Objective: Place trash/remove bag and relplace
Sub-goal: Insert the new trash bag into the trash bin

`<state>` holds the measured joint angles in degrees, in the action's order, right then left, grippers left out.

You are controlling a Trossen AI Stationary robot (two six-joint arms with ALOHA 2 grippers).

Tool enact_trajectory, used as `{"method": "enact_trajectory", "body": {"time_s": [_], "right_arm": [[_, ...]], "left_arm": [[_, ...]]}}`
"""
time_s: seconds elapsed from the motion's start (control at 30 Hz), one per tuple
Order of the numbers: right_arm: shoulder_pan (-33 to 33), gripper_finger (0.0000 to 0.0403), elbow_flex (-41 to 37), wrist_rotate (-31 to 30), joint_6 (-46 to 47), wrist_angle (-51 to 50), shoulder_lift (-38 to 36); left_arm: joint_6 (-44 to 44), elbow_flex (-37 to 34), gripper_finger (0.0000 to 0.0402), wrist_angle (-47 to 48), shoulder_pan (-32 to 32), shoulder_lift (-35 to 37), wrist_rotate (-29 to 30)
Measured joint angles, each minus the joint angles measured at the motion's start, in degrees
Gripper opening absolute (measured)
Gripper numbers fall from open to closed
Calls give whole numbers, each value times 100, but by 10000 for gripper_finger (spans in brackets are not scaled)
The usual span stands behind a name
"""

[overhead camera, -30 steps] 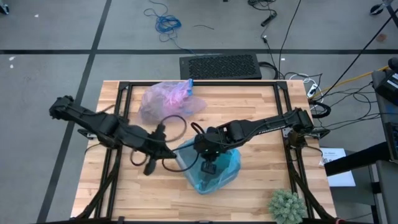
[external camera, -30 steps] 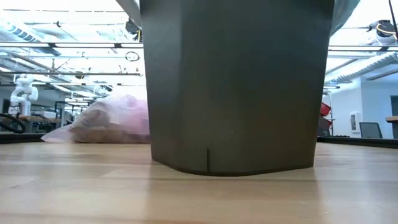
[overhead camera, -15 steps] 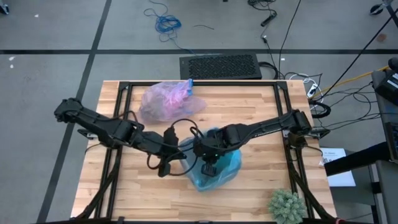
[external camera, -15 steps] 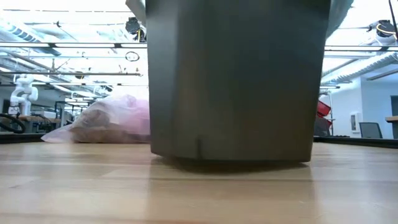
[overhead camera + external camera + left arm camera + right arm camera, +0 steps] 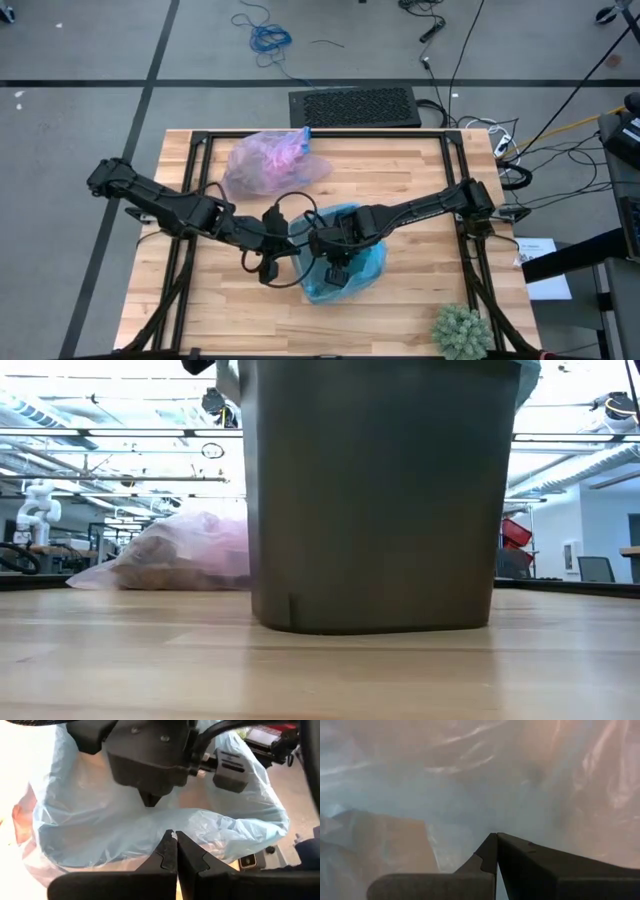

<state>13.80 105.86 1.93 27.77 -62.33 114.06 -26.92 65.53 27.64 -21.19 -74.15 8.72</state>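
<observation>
A grey bin (image 5: 375, 490) stands on the table's middle, lined with a light blue plastic bag (image 5: 345, 268). The lavender-pink bag (image 5: 265, 162) lies on its side at the far left of the table, with brown trash (image 5: 165, 565) showing through it. My left gripper (image 5: 175, 842) is shut at the blue bag's rim on the bin's left side. My right gripper (image 5: 496, 842) is shut and points down inside the blue bag; it also shows in the left wrist view (image 5: 150, 797). My left gripper pinches the blue bag's rim edge (image 5: 172, 831) between its two fingertips, coming slantwise down from the table's left. The plastic spreads out slack to both sides of the tips. My right gripper is deep in the blue bag (image 5: 470, 785); I cannot tell whether it touches the plastic.
A green spiky plant (image 5: 460, 330) stands at the near right corner. A black mat (image 5: 353, 105) lies beyond the table's far edge. Black frame rails (image 5: 195, 170) run along the table's left and right sides. Bare wood shows at the near left.
My left gripper has gone down and toward the table's right, up to the bin. My right gripper has sunk deeper into the blue bag. The bin has shifted on the table and turned a little about its upright axis.
</observation>
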Motion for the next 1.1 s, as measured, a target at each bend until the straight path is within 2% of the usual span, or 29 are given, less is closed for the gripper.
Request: {"method": "enact_trajectory", "body": {"time_s": [0.27,1.1], "right_arm": [[-30,0,-254,98,-17,-92,-7],[-128,0,-1182,326,2,608,-26]], "left_arm": [[25,-42,0,-115,-4,-11,145],[23,-51,0,-74,0,-20,296]]}}
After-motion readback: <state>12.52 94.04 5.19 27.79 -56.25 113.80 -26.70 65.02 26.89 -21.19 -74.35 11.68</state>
